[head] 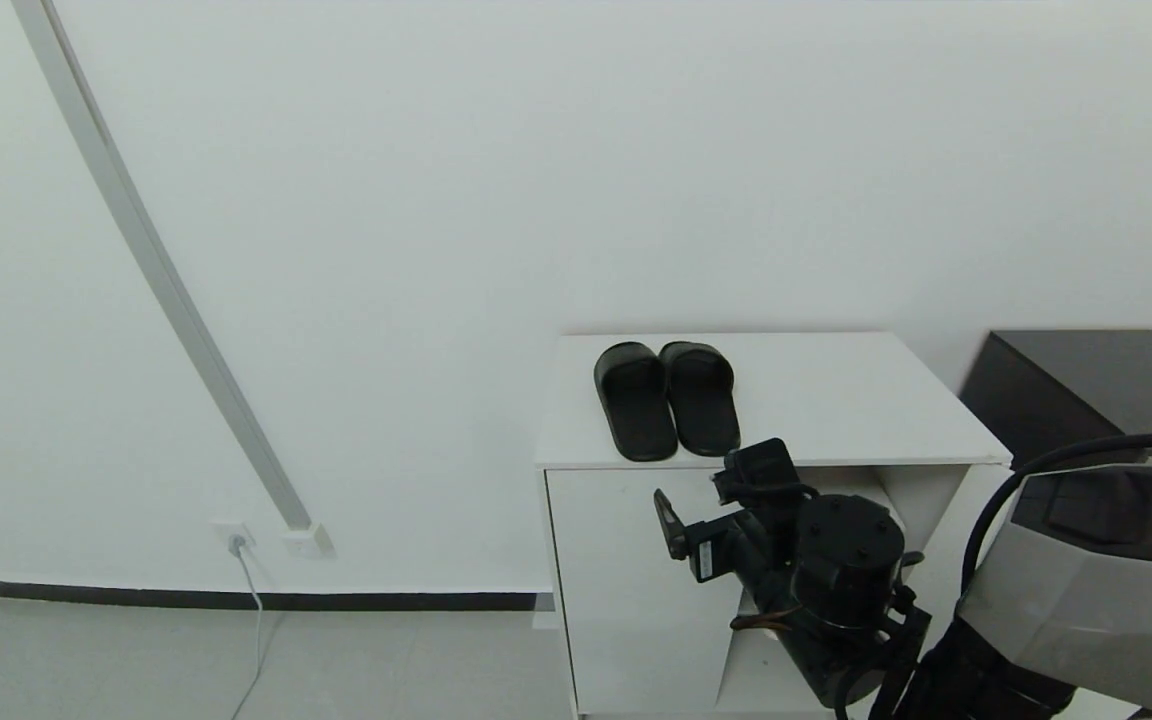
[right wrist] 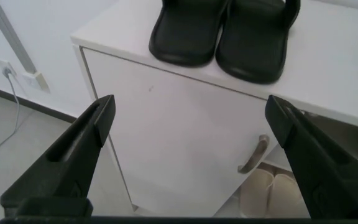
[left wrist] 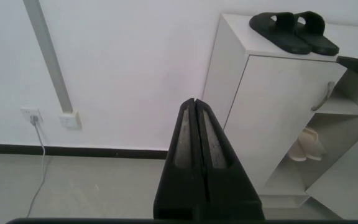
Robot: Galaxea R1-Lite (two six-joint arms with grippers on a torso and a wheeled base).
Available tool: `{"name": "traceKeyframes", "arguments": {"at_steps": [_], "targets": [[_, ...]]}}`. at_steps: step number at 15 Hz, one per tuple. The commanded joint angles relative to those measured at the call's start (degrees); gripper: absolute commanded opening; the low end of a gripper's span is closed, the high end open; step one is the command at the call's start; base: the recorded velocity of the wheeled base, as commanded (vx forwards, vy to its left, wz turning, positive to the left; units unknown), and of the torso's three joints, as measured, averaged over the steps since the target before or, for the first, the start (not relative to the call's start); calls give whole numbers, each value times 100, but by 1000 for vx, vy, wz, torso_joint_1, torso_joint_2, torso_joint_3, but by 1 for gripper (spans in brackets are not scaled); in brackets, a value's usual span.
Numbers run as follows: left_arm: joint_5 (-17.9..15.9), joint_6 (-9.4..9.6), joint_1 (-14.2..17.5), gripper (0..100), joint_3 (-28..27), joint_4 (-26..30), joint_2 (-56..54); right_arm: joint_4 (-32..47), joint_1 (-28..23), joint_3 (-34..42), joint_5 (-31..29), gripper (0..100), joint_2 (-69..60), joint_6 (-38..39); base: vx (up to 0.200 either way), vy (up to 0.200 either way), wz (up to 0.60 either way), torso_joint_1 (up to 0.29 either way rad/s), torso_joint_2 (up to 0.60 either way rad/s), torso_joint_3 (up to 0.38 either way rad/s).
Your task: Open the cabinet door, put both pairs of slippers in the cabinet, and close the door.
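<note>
Roughly halfway, I'd say. The cabinet (head: 836, 400) is open on its right side, with the pale slippers (left wrist: 308, 144) already on a shelf inside. The black slippers (head: 666, 400) sit on top of the cabinet, so they've got to go in, then the door gets shut. My right pincer (right wrist: 191, 106) hangs wide open in front of the cabinet, and the left pincer (left wrist: 195, 107) is pressed shut on nothing.

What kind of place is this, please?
Probably a home hallway: a white cabinet against a bare wall, black slippers on top, a pale pair on a shelf inside, and a wall socket.
</note>
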Motion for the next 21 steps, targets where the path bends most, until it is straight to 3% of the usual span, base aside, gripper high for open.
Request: {"name": "traceKeyframes", "arguments": {"at_steps": [1, 4, 7, 9, 12, 13, 14, 21], "targets": [[4, -2, 4, 0, 1, 1, 6, -89, -9, 42, 30, 100, 79, -92, 0, 0, 0, 0, 0, 0], [-5, 7, 4, 0, 1, 1, 6, 166, -35, -432, 21, 100, -71, -355, 0, 0, 0, 0, 0, 0], [-5, 16, 4, 0, 1, 1, 6, 1502, -158, -1241, -5, 100, -493, -276, 0, 0, 0, 0, 0, 0], [-13, 33, 4, 0, 1, 1, -2, 2680, -220, -2199, -23, 100, -616, -13, 0, 0, 0, 0, 0, 0], [-13, 42, 4, 0, 1, 1, 6, 4367, -202, -2902, -58, 100, -712, 937, 0, 0, 0, 0, 0, 0], [-13, 33, 4, 0, 1, 1, 6, 5193, -194, -3271, -321, 100, -721, 1429, 0, 0, 0, 0, 0, 0], [-22, 42, 4, 0, 1, 1, 6, 5501, -202, -3517, -550, 100, -695, 1657, 0, 0, 0, 0, 0, 0], [-22, 42, 4, 0, 1, 1, 6, 5483, -211, -3289, -576, 100, -449, 1780, 171, 0, 0, 1, 1, 3]]}}
